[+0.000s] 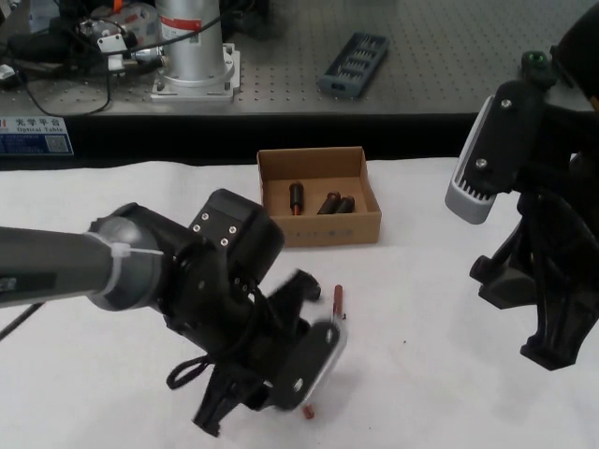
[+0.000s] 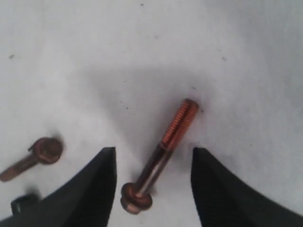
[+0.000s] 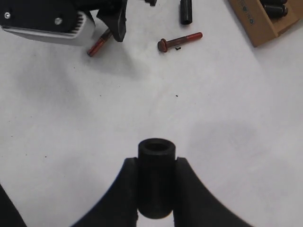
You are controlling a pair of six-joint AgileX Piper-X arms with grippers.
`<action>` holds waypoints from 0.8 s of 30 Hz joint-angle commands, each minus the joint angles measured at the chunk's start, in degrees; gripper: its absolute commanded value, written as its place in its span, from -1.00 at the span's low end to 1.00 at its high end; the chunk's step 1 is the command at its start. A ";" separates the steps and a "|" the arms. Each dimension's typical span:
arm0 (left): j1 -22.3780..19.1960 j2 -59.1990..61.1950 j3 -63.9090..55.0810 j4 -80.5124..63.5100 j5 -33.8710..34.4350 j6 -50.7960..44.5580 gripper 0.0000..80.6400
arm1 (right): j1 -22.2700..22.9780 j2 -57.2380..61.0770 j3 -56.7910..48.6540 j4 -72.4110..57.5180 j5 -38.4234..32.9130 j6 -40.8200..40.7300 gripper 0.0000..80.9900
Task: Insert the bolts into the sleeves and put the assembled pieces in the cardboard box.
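"Where is the left gripper (image 2: 154,158)?"

"It hangs at the near left over the white cloth (image 1: 440,374), jaws spread to either side of a copper bolt (image 2: 163,158) that lies flat between them, untouched. A second bolt (image 2: 34,158) lies close by."

"And the right gripper (image 3: 156,165)?"

"It is on the right, pinching a black sleeve (image 3: 156,147) whose open end sticks out past the fingertips."

"The cardboard box (image 1: 318,229)?"

"It sits at the far middle of the cloth, with dark assembled pieces (image 1: 334,203) inside."
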 commanded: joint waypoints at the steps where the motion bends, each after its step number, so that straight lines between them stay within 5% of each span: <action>1: -0.21 -4.79 -0.06 1.12 -0.24 -20.29 -0.09 | -0.44 -0.62 -0.05 -0.50 -0.28 -0.08 -0.93; 7: -0.75 -14.53 -0.06 3.83 -0.12 -47.51 -0.09 | -0.44 -0.62 -0.05 1.91 -0.28 -0.08 -0.93; 18: -0.71 -15.80 1.16 8.17 -13.71 -121.57 -0.09 | -0.44 -0.62 -0.05 5.08 -0.28 2.99 -0.93; 24: -0.71 -9.67 1.44 5.61 -13.71 -139.62 -0.09 | -0.44 -0.62 -0.05 5.08 -0.28 2.99 -0.93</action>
